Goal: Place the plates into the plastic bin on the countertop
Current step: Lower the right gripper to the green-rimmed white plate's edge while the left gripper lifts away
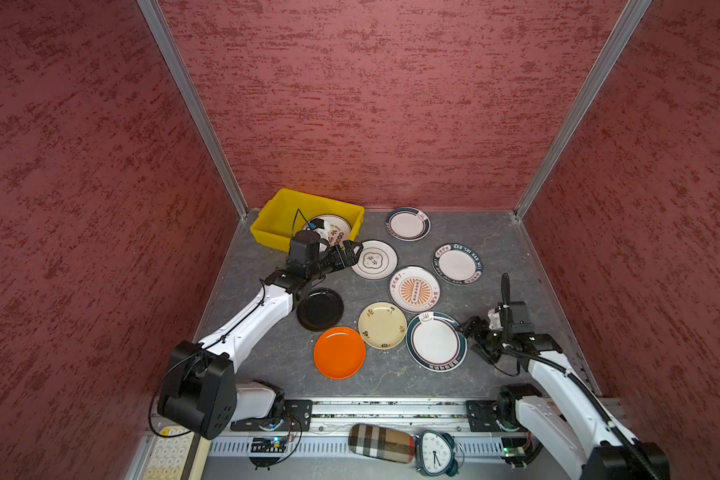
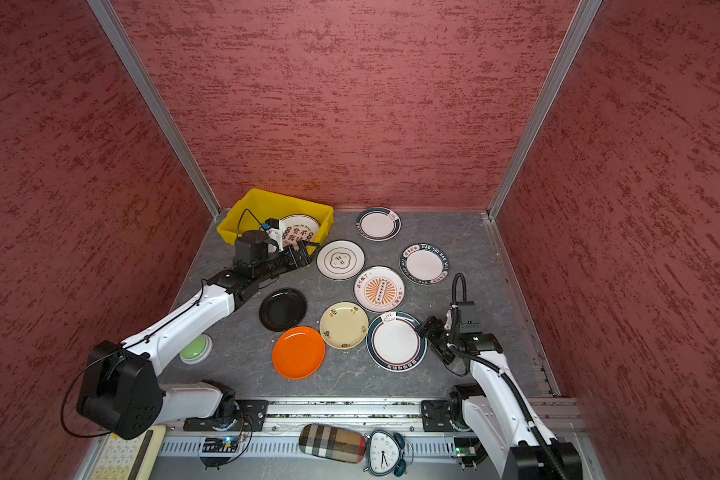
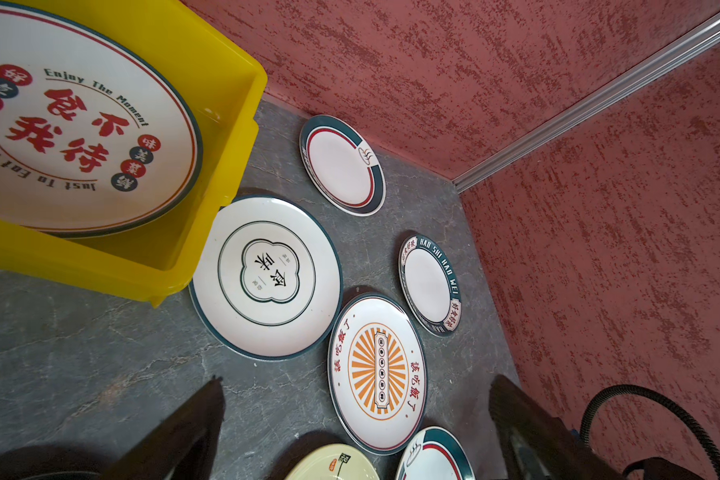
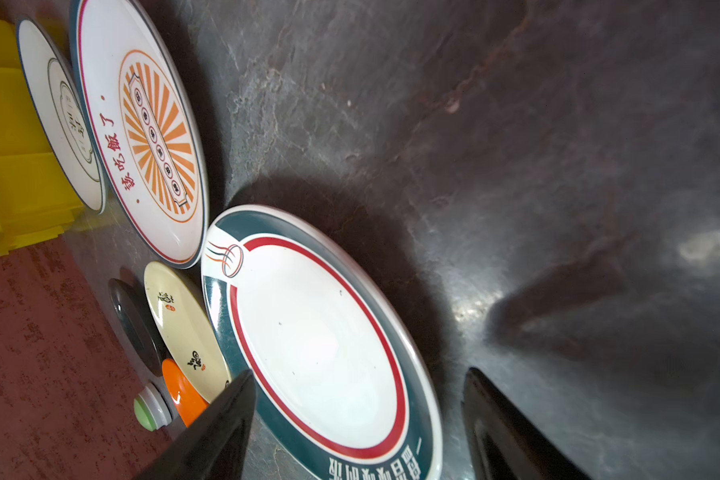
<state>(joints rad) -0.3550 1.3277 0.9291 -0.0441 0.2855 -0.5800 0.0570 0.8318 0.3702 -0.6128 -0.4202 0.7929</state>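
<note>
Wide apart, empty: left fingers (image 1: 352,253), just off near corner of bin (image 1: 304,197), beside cloud plate (image 1: 374,260). Spread, no clamp: right fingers (image 1: 472,338), astride right edge of big teal-rim plate (image 1: 435,341), one tip over its rim, other over bare worktop (image 1: 508,249). In bin: one lettered plate (image 1: 339,228). On worktop: eight more.

The plates (image 1: 414,289) crowd the countertop (image 1: 504,241) centre; its far-right corner lies bare.

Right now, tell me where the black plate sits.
In both top views the black plate lies on the countertop left of centre, beside the left arm, just behind the orange plate and left of the cream floral plate.
</note>
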